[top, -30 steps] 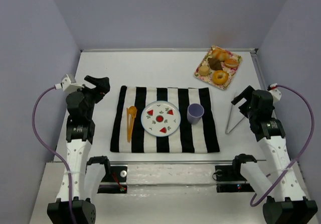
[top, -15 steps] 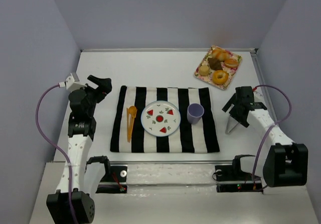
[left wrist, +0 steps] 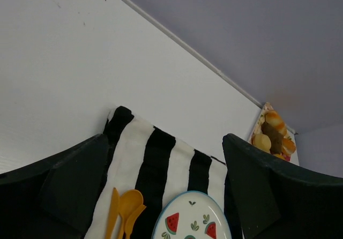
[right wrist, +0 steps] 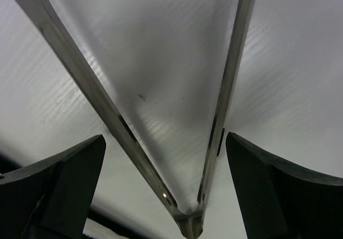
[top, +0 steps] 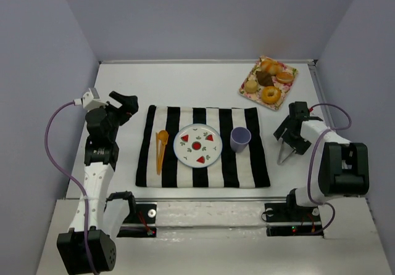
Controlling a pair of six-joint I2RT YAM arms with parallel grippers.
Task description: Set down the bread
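Steel tongs [right wrist: 86, 81], tips cropped, lie ungripped under gaping right hand [right wrist: 165, 153]; left hand [left wrist: 165, 158] gapes.

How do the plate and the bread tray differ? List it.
The plate is round; the tray is square. The plate lies on the striped cloth; the tray sits on the bare table, far right. The plate is empty; the tray holds breads. Both are patterned.
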